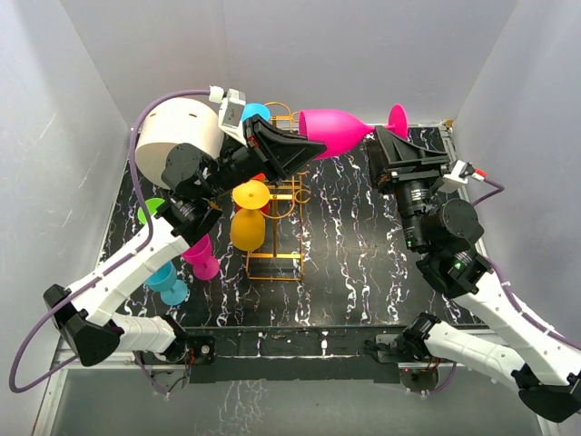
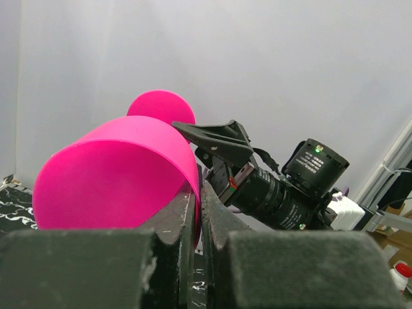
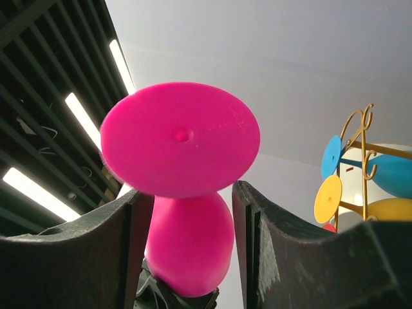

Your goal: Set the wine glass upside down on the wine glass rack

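Found the wine glass rack [image 1: 272, 257] upright on the bench [image 1: 363, 272], left of centre, with a yellow glass [image 1: 248, 218] hung on it. Noted the left gripper [image 2: 198, 193] clenched on the rim wall of the pink wine glass [image 1: 336, 130]. Found that glass aloft, just above and right of the rack, long axis level, mouth leftward, foot rightward. Recorded the right gripper [image 3: 192, 193] released, jaws apart either side of the stem end. Judged the left arm nearer the rack. Read no brand, label or writing.

Lab booth: white walls [image 1: 363, 54], marbled table [image 1: 345, 259]
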`<state>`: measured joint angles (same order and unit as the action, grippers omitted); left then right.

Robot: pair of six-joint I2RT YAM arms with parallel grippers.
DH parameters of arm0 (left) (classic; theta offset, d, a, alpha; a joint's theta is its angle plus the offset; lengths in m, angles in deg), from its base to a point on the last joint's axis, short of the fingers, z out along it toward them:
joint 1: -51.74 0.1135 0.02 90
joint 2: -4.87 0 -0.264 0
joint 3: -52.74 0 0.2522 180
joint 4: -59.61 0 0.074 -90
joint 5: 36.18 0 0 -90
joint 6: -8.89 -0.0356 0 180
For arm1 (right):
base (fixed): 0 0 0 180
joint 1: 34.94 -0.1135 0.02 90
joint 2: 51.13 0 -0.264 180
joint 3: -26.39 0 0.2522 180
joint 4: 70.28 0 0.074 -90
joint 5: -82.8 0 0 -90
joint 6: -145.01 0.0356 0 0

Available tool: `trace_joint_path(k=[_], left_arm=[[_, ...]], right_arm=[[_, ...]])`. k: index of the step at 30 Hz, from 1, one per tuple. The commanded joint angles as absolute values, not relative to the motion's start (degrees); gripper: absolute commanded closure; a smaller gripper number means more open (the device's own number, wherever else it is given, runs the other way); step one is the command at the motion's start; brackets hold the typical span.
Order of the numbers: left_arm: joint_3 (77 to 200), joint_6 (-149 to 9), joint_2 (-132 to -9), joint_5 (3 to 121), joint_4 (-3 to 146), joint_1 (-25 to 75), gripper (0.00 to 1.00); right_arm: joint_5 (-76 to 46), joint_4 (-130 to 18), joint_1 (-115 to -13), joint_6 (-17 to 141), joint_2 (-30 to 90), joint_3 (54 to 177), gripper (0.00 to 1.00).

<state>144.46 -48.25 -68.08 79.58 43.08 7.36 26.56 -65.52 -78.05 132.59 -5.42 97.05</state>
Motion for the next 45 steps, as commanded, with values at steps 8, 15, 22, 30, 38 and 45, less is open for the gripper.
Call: trace_joint_path(k=[8, 15, 22, 30, 38, 45], left_arm=[[143.51, -45.95, -68.58, 84.6, 36.86, 6.75, 1.0], [142.95, -46.58, -67.65, 85.87, 38.73, 6.66, 1.0], [141.46, -47.06, -65.85, 85.2, 40.7, 6.65, 0.98], [141.4, -48.88, -64.62, 81.7, 45.47, 6.7, 0.71], [142.55, -52.94, -62.81, 80.16, 51.28, 6.66, 0.39], [141.91, -58.66, -58.07, 69.62, 60.68, 6.66, 0.22]], right_arm=[[28.0, -65.16, -78.29, 140.38, -2.09, 101.12, 0.55], [27.32, -64.47, -78.28, 141.12, -1.01, 101.56, 0.73], [28.05, -63.89, -78.34, 142.66, -2.36, 99.79, 1.0], [31.22, -63.71, -78.28, 138.31, -4.51, 99.82, 1.0], [32.89, -63.87, -78.31, 135.12, -6.06, 99.31, 1.0], [36.34, -58.22, -78.31, 130.55, -7.27, 100.8, 1.0]])
